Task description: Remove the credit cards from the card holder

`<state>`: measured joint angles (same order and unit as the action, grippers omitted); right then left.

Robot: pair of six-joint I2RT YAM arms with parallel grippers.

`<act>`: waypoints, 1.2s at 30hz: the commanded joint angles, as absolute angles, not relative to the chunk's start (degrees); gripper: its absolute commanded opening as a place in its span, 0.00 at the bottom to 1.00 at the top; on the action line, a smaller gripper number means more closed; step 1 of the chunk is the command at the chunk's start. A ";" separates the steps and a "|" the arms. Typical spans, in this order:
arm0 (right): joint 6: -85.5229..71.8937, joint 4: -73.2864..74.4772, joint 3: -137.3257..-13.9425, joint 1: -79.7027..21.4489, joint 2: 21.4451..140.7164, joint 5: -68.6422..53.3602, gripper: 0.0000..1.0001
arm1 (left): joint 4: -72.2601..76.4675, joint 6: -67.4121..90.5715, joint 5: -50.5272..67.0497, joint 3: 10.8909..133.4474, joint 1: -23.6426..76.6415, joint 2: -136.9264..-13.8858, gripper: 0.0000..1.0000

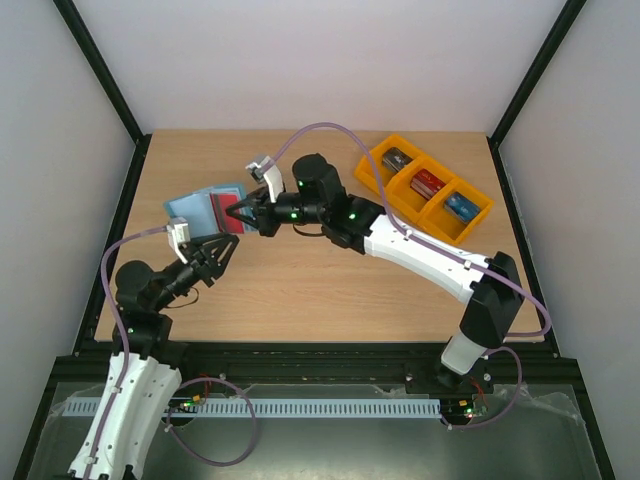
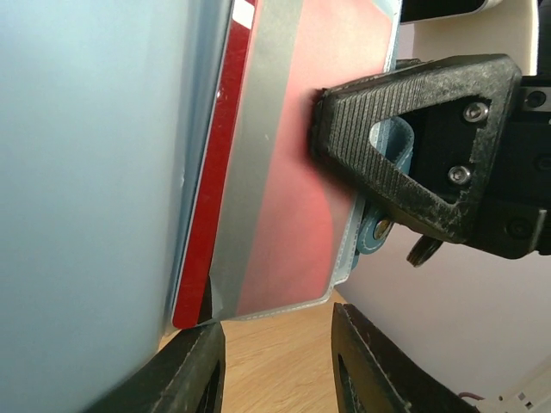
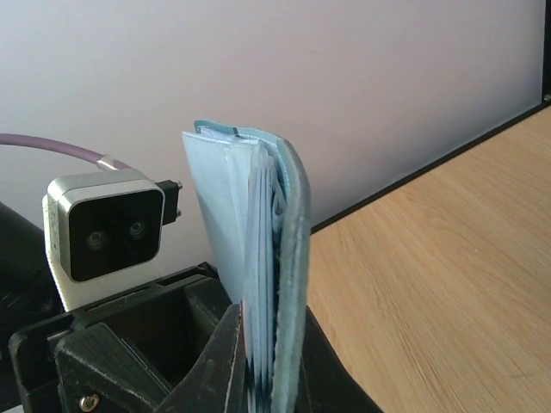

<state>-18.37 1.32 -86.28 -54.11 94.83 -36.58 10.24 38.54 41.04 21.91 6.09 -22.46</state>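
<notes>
The card holder [image 1: 190, 207] lies open near the table's back left, light blue inside. In the right wrist view it [image 3: 258, 224] stands on edge, and my right gripper [image 3: 274, 325] is shut on its stacked leaves. A red credit card [image 2: 211, 198] sits in a clear pocket [image 2: 301, 172], its lower corner poking out just above my left gripper's left fingertip [image 2: 202, 344]. The left gripper [image 2: 274, 323] is open, with only bare wood between its jaws, just short of the pocket's lower edge. Seen from above, the left gripper [image 1: 228, 246] points at the holder from the front, while the right gripper [image 1: 238, 213] holds its right edge.
An orange three-compartment tray [image 1: 385, 182] stands at the back right, holding a dark grey card [image 1: 397, 160], a red card [image 1: 428, 185] and a blue card [image 1: 460, 207]. The right arm stretches diagonally across the table's middle. Walls close in the left, back and right sides.
</notes>
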 commanded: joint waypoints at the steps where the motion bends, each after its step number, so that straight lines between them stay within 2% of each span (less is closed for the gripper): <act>1: -17.12 -0.18 -86.83 -54.82 92.93 -43.27 0.02 | 12.93 39.01 41.95 25.66 4.66 -21.50 0.36; 9: -17.33 2.90 -87.09 -53.53 92.71 -37.45 0.02 | 22.65 47.08 51.68 24.23 3.89 -20.03 0.37; 20: -16.84 6.29 -89.39 -52.42 94.97 -33.75 0.02 | 19.57 42.30 55.37 24.29 3.96 -17.61 0.38; 22: -16.94 4.50 -88.00 -52.39 94.13 -36.78 0.02 | 19.77 42.54 53.65 25.00 3.95 -18.58 0.40; 28: -16.30 3.58 -86.24 -52.68 92.65 -41.02 0.02 | 12.74 41.73 38.69 24.94 2.91 -18.75 0.38; 36: -15.14 1.75 -85.04 -52.73 91.44 -46.08 0.02 | 8.54 41.11 35.92 23.88 1.46 -17.88 0.36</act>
